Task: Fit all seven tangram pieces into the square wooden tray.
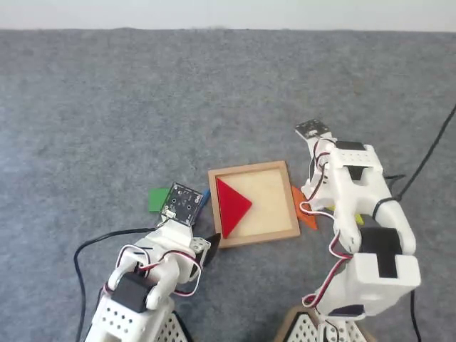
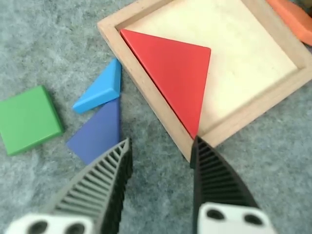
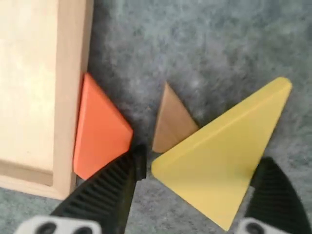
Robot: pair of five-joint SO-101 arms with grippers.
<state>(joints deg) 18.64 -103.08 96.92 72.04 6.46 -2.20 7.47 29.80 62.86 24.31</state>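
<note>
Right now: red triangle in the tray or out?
In: the red triangle lies flat inside the tray, long edge against its wall.

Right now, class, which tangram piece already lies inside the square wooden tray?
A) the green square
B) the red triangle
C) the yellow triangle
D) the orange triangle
B: the red triangle lies flat inside the wooden tray, one edge along its rim.

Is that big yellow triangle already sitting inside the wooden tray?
No, the yellow triangle lies on the grey mat outside the wooden tray, beside a small brown triangle.
</note>
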